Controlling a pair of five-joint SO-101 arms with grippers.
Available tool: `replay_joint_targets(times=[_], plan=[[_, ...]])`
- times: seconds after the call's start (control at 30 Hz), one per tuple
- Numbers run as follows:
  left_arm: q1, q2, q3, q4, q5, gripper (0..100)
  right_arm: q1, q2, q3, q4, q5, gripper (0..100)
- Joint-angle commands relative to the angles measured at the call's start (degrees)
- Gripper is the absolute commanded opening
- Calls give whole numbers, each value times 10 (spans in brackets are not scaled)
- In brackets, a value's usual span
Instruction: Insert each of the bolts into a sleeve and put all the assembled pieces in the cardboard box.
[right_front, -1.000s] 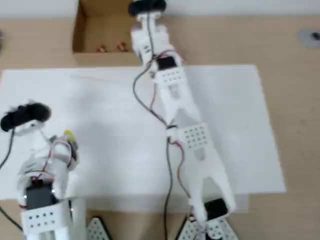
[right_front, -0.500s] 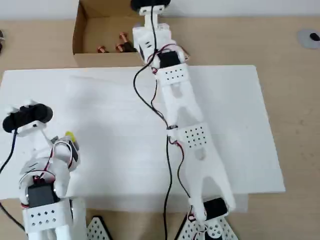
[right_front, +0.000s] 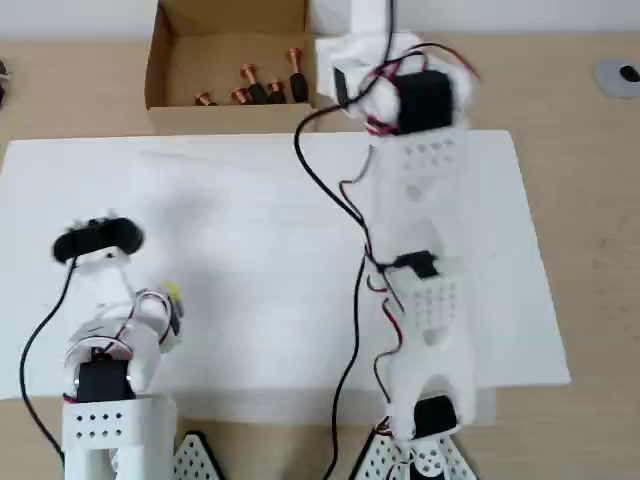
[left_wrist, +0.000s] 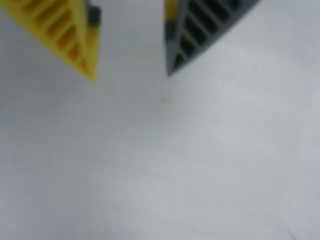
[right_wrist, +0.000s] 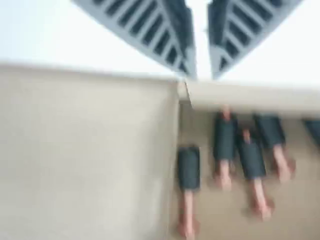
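The cardboard box (right_front: 155, 70) stands at the table's far edge and holds several assembled pieces (right_front: 265, 88), black sleeves with copper bolts. In the right wrist view those pieces (right_wrist: 224, 140) lie on the box floor behind its rim (right_wrist: 250, 95). My right gripper (right_wrist: 201, 75) hovers just above that rim, shut to a thin slit and holding nothing. The right arm (right_front: 410, 100) stretches to the far edge, right of the box. At the near left, my left gripper (left_wrist: 130, 75) hangs open over the white sheet (left_wrist: 175, 165), with its yellow finger (right_front: 172, 292) visible from above.
A large white sheet (right_front: 250, 230) covers the middle of the table. Black cables (right_front: 345, 230) trail along the right arm. A small dark object (right_front: 620, 75) lies at the far right edge on the bare wood.
The right arm has swung from over the box to its right side, uncovering several assembled pieces inside. The left arm has shifted a little to the right.
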Motion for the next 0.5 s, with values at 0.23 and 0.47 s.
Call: replay_joint_targets(times=[0.23,0.47], plan=[[133,-6,67,-102,2,18,137,-249,116,28,126,10],[133,-6,71,-130,4,12,193,-552,650,22,86,10]])
